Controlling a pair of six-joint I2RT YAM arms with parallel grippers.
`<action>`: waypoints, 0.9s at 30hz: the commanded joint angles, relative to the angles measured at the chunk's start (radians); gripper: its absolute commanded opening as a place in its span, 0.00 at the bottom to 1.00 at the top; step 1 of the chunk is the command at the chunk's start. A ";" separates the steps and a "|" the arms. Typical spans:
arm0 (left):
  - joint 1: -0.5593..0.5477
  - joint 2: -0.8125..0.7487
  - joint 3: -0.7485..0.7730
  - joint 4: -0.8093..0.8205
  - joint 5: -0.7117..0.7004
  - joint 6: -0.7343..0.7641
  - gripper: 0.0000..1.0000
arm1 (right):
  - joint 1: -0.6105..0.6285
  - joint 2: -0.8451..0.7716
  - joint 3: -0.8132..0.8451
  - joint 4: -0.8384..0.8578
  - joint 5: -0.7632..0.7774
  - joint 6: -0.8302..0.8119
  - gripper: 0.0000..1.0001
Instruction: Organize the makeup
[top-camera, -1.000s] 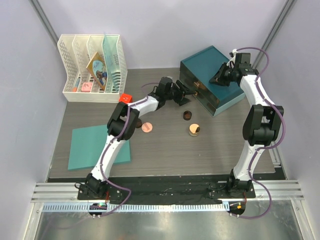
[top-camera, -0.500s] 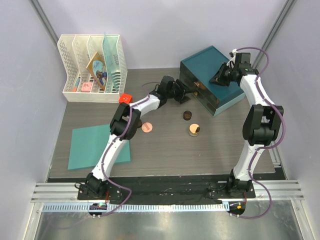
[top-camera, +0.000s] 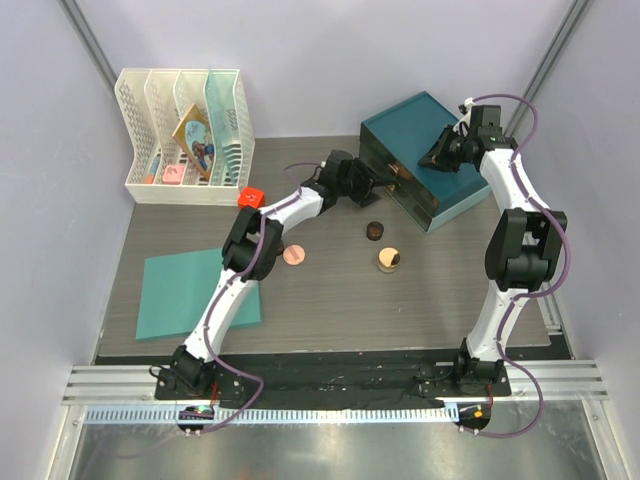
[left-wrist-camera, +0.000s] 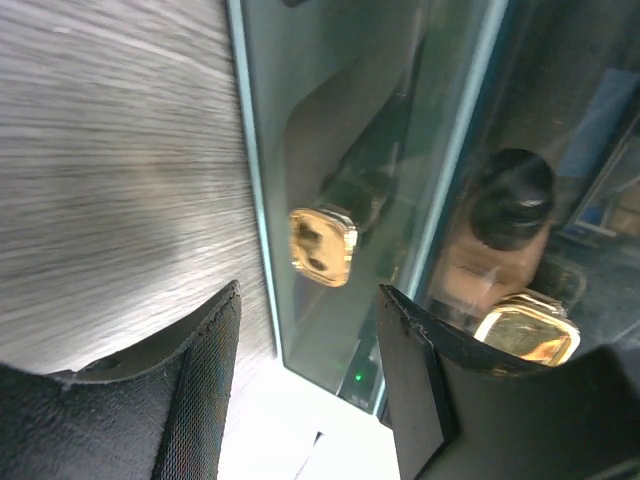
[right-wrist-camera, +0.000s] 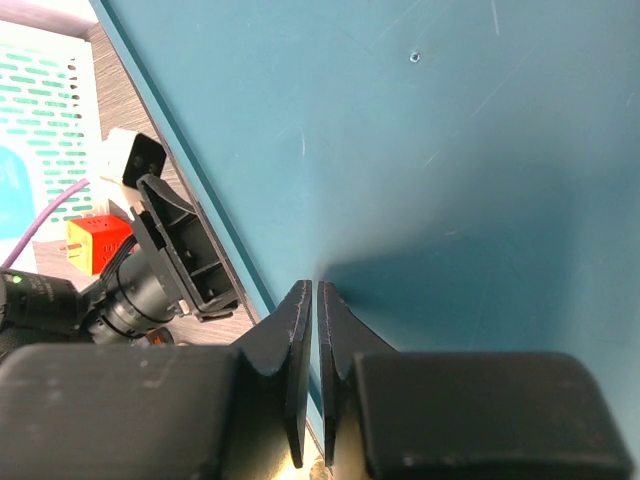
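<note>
A dark brown round jar (top-camera: 375, 231), a gold-lidded jar (top-camera: 389, 260) and a pink round compact (top-camera: 294, 255) lie on the table in front of a teal drawer box (top-camera: 425, 140). My left gripper (top-camera: 374, 184) is open at the box's front. In the left wrist view (left-wrist-camera: 310, 375) a gold knob (left-wrist-camera: 323, 245) sits just ahead of the gap, untouched; a second gold knob (left-wrist-camera: 527, 332) is to its right. My right gripper (top-camera: 438, 157) is shut and empty, its tips (right-wrist-camera: 310, 300) resting on the box's teal top (right-wrist-camera: 450, 150). Another dark round piece is partly in view beside my left arm.
A white rack (top-camera: 185, 135) with a picture card stands at the back left. A red cube (top-camera: 250, 196) lies beside it. A flat teal mat (top-camera: 185, 290) lies front left. The left gripper's body (right-wrist-camera: 170, 260) shows past the box edge.
My left gripper has moved a little to the right, closer to the box front and its knob. The right arm has not moved.
</note>
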 joint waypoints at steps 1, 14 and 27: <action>-0.013 0.022 0.099 -0.040 -0.028 0.032 0.57 | 0.013 0.112 -0.085 -0.295 0.103 -0.054 0.13; -0.033 0.005 0.159 -0.230 -0.123 0.098 0.57 | 0.013 0.111 -0.090 -0.295 0.099 -0.057 0.13; -0.046 0.059 0.264 -0.288 -0.187 0.073 0.60 | 0.013 0.107 -0.093 -0.295 0.096 -0.052 0.13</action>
